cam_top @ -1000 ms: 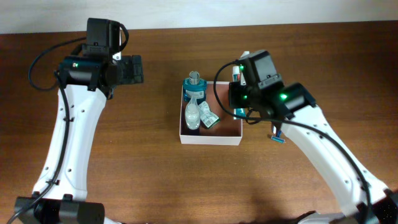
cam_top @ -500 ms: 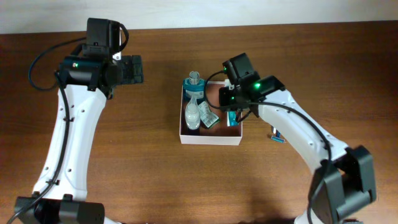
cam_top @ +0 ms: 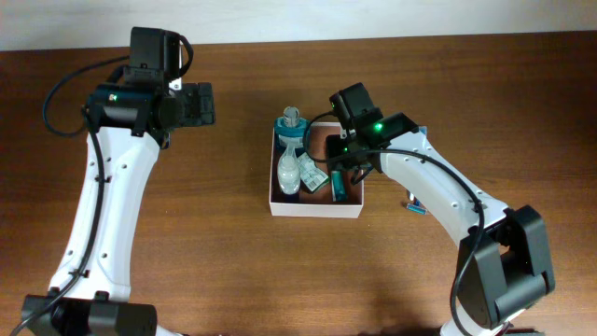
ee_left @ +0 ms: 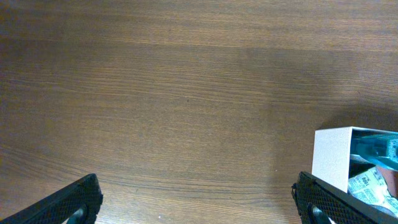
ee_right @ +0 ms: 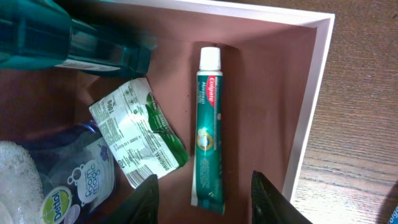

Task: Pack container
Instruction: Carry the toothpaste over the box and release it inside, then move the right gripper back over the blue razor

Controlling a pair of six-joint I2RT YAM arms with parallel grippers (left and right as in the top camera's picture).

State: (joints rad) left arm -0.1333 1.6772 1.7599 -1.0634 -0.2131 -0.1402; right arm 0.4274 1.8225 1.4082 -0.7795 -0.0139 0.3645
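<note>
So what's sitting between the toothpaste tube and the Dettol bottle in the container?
A green-and-white sachet, lying in the container; the right wrist view shows it.

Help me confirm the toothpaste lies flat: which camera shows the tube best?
Right wrist: the toothpaste tube lies mid-frame, flat on the container floor, cap and label clear. Overhead shows only a small teal strip. Left wrist shows just the container's corner, no tube.

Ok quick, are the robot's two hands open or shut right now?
Left gripper: open, empty.
Right gripper: open, above the toothpaste lying in the container.
</note>
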